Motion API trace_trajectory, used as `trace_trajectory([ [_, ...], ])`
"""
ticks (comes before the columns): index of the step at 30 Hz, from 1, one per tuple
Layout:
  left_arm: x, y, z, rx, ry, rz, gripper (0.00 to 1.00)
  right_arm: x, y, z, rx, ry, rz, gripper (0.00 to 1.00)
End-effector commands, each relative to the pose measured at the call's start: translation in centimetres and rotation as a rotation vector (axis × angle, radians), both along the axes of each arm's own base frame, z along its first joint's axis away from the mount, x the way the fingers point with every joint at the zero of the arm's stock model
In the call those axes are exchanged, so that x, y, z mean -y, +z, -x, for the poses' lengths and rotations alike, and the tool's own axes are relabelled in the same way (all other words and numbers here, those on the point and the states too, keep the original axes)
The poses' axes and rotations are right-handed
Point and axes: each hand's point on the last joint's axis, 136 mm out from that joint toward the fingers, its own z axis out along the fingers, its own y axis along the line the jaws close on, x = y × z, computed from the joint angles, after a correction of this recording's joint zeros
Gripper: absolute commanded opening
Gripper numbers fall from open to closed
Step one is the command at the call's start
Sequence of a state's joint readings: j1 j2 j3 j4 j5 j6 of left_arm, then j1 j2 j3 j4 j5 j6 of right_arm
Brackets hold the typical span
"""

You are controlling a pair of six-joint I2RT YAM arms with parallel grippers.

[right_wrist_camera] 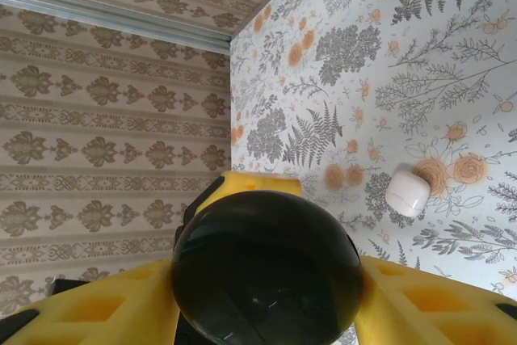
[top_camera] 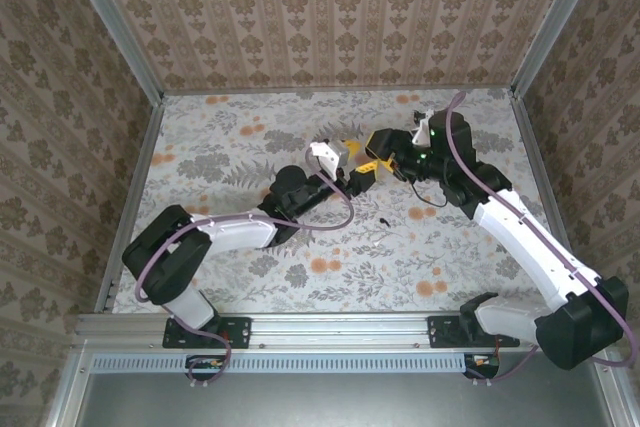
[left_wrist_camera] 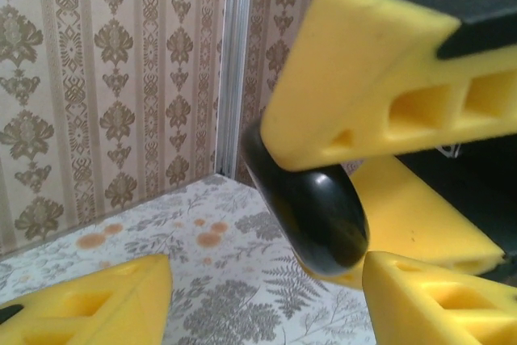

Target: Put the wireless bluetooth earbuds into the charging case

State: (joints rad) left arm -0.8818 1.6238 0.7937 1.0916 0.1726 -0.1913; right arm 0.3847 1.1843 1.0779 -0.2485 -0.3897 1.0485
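My right gripper [right_wrist_camera: 266, 280] is shut on a glossy black rounded object [right_wrist_camera: 266, 268], with a yellow finger pressed against each side of it. In the left wrist view that black object [left_wrist_camera: 311, 208] hangs above the table in the right gripper's fingers [left_wrist_camera: 388, 78]. My left gripper [left_wrist_camera: 266, 280] is open just below it, and its right finger [left_wrist_camera: 436, 296] is close to the object. Seen from above, the two grippers meet at mid-table: left [top_camera: 347, 169], right [top_camera: 372, 162]. The white charging case [right_wrist_camera: 408, 191] lies on the table beyond. One tiny black earbud [top_camera: 385, 219] lies on the table nearer the arms.
The floral table [top_camera: 250, 247] is bounded by patterned walls with metal corner posts [left_wrist_camera: 230, 62]. A black cable loop [top_camera: 428, 209] hangs under the right arm. Open tabletop lies to the left and in front of the grippers.
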Motion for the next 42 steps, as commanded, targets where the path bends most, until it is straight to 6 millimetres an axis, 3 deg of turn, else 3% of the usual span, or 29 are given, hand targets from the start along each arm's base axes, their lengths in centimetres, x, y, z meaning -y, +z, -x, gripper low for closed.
trace_trajectory([
  [1, 0.2, 2.6, 0.0, 0.023, -0.040, 0.099, 0.64, 0.0, 0.5, 0.1, 0.017, -0.011, -0.018, 0.57],
  [5, 0.6, 2.7, -0.1, 0.010, -0.063, 0.112, 0.63, 0.0, 0.1, -0.1, 0.014, -0.016, -0.017, 0.56],
  [10, 0.7, 3.1, -0.5, -0.007, -0.087, 0.136, 0.56, -0.2, 0.4, -0.3, 0.021, -0.011, -0.027, 0.54],
  [16, 0.6, 3.4, -1.0, -0.035, -0.112, 0.156, 0.41, -0.2, 0.5, -0.3, 0.029, -0.009, -0.024, 0.54],
  [22, 0.1, 3.3, -1.2, -0.080, -0.156, 0.166, 0.18, -0.7, 0.8, -0.3, 0.049, 0.032, -0.006, 0.56],
  [26, -1.7, 2.8, -1.5, -0.117, -0.160, 0.150, 0.11, -1.0, 3.0, 0.7, 0.151, 0.167, 0.094, 0.76],
  [29, -3.6, 2.7, -1.4, -0.167, -0.204, 0.111, 0.09, -0.4, 4.7, 1.8, 0.252, 0.280, 0.203, 0.81],
  [34, -6.7, 3.4, -0.1, -0.255, -0.325, 0.030, 0.08, 0.0, 7.6, 3.3, 0.428, 0.448, 0.208, 0.79],
  [42, -11.2, 5.4, 4.3, -0.330, -0.399, -0.153, 0.05, -1.2, 7.9, 4.7, 0.557, 0.633, 0.323, 0.76],
])
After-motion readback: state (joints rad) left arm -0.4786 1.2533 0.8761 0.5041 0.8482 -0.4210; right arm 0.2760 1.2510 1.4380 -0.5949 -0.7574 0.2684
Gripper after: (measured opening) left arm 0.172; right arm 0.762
